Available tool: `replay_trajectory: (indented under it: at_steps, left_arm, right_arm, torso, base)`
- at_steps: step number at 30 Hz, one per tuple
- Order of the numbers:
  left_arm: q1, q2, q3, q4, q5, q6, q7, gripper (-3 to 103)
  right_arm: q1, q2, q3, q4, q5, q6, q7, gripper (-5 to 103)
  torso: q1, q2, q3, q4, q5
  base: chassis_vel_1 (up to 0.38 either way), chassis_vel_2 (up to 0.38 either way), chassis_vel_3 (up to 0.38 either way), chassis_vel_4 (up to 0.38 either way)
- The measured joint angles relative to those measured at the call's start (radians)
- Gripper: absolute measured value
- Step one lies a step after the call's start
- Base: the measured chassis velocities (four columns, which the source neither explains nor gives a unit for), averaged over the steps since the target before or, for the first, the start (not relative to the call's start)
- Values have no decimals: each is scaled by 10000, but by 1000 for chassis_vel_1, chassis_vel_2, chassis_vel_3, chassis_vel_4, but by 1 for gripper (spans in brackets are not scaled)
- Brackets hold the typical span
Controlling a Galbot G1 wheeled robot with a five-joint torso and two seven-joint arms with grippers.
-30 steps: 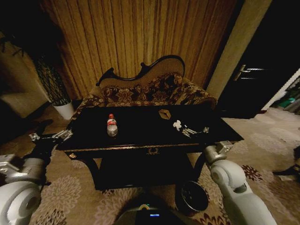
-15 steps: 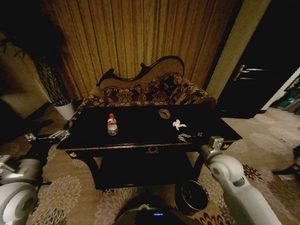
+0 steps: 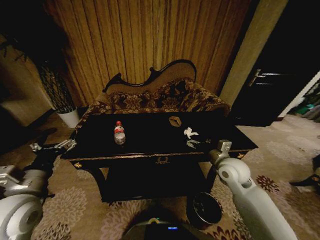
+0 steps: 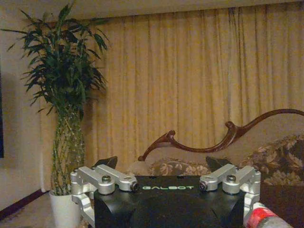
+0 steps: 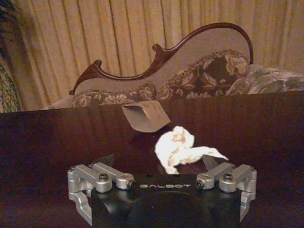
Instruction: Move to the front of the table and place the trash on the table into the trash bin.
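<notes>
Since a second earlier, my right claw (image 3: 195, 143) had moved inward and down from the right part of the bench (image 3: 150, 150) and now sat low over the top, just short of the paper (image 3: 189, 133). From the right wrist, its jaws stood spread wide, the paper (image 5: 179, 148) between them and a little ahead, the tan piece (image 5: 145, 116) farther back toward the rear edge. My left claw (image 3: 52, 146) waited open off the bench's left end, the bottle (image 3: 119, 133) left of centre. The bin (image 3: 206, 210) stood on the floor below the front right corner. To do this well, I judged I should ease forward low, keep the wad centred, and close only once the fingers flanked it.
</notes>
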Motion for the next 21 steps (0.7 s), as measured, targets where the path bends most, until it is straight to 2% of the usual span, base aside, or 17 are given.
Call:
replay_trajectory:
  at_steps: [11,21]
  left_arm:
    - [16,-17,-91,0,-15,0,9,100]
    - [-23,-20,-109,25,-18,-7,12,100]
  right_arm:
    - [1440,-62,-809,-920,-131,60,-18,100]
    - [2030,-47,-1199,-1438,-117,-13,-45,100]
  torso:
    - [0,0,0,1,0]
    - [1,0,0,0,0]
  base:
    - [0,0,0,0]
    - [0,0,0,0]
